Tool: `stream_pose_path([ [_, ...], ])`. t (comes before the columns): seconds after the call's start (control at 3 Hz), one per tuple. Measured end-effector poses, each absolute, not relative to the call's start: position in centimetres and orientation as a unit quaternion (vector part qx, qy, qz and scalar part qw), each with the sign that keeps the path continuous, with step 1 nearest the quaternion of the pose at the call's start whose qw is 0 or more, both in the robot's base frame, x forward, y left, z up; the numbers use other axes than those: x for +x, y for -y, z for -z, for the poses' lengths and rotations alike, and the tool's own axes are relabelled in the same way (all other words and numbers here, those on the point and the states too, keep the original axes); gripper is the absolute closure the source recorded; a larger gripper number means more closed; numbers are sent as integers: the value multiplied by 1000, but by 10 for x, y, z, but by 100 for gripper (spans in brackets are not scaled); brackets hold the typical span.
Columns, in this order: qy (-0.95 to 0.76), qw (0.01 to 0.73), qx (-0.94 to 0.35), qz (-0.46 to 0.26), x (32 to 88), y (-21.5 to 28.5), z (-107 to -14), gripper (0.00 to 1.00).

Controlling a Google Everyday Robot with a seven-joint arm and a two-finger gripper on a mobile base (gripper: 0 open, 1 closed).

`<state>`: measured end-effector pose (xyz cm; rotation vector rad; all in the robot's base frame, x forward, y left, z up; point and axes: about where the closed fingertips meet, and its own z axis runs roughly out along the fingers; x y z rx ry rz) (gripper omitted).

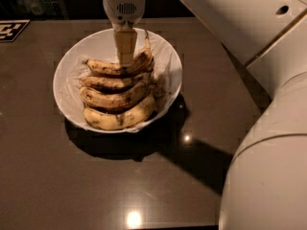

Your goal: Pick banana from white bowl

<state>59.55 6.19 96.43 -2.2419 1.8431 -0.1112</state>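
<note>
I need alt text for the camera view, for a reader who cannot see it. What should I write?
A robot's gripper points down at the farthest banana, close to or touching it, in a white bowl that also holds three other bananas. The bowl stands on a dark table, and the robot's white arm fills the right side.
</note>
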Motion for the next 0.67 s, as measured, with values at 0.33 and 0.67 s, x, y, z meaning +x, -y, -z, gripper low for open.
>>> stream_pose_path([
  [0.33, -638, 107, -762, 29, 600, -60, -951, 44],
  [0.67, -642, 95, -760, 27, 603, -58, -940, 45],
])
